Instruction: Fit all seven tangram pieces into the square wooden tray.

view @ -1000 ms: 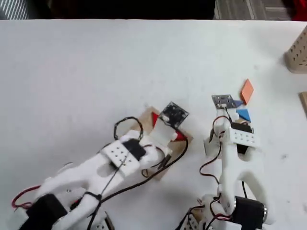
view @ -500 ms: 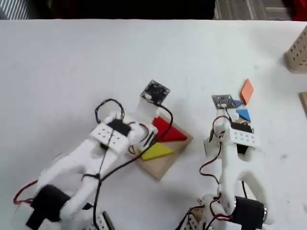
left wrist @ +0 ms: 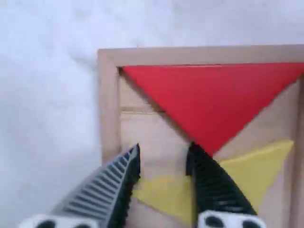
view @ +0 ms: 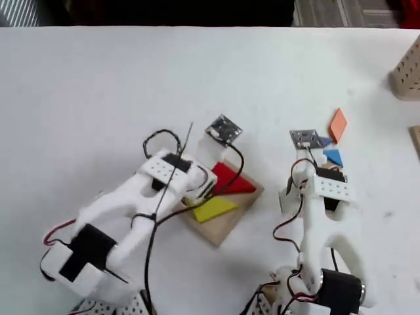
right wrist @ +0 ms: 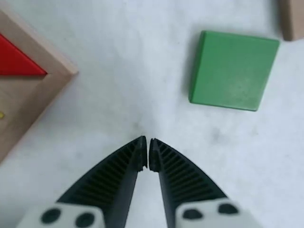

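**Left gripper half open over the tray, right one closed on nothing**

The left gripper [left wrist: 164,156] hangs above the square wooden tray [left wrist: 108,95] with a moderate gap between its jaws and nothing held. Its grey finger [left wrist: 126,171] and black finger [left wrist: 206,175] stand over bare tray floor and the edge of the yellow triangle [left wrist: 259,173]. I cannot tell whether the tips touch the wood.

The red triangle [left wrist: 213,95] lies flat against the tray's far rim, its apex pointing at the yellow triangle. The black finger covers the spot where the two would meet.

The right gripper [right wrist: 146,153] has its jaws pressed almost together, only a slit between them, and grips nothing. It sits above the white table [view: 98,85], beside a corner of the tray, and a green square [right wrist: 232,70] lies well apart from that corner. A wooden edge [right wrist: 290,19] is cut off at the frame's border.

From above, the left arm [view: 131,210] slants across the tray's left corner and hides that part. The right arm [view: 325,223] stands to the tray's right. Beyond it lie an orange piece [view: 338,125] and a blue piece [view: 333,157], loose on the table. A second, darker piece near them is half covered and hard to make out. A perforated wooden block [view: 407,75] is cut off at the far right.
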Robot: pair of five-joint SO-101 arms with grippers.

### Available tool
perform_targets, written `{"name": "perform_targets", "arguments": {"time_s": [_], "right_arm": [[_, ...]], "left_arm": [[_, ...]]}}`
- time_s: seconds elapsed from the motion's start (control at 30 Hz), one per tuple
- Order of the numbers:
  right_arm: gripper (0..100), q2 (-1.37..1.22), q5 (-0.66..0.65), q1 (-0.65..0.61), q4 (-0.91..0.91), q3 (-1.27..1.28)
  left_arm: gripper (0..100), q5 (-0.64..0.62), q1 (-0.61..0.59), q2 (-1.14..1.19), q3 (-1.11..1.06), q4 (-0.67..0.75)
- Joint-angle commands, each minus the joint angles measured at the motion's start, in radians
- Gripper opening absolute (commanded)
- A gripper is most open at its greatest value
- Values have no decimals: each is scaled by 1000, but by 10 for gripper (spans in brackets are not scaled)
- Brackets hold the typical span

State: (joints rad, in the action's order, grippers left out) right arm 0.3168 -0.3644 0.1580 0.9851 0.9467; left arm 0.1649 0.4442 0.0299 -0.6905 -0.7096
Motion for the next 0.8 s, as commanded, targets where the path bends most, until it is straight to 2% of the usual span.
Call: {"name": "perform_targets", "arguments": {"time_s": [0.0, 0.1, 0.4, 0.77], "right_arm": [[18, 30, -12, -5, -10, -3], [18, 30, -12, -5, -12, -3], [18, 27, -12, -5, -12, -6], [18, 27, -12, -7, -12, -6]], "left_arm": [[229, 37, -5, -28, 29, -94], [229, 103, -4, -68, 28, -158], [229, 112, 4, -157, 26, -305], [229, 104, 5, -160, 28, -305]]}}
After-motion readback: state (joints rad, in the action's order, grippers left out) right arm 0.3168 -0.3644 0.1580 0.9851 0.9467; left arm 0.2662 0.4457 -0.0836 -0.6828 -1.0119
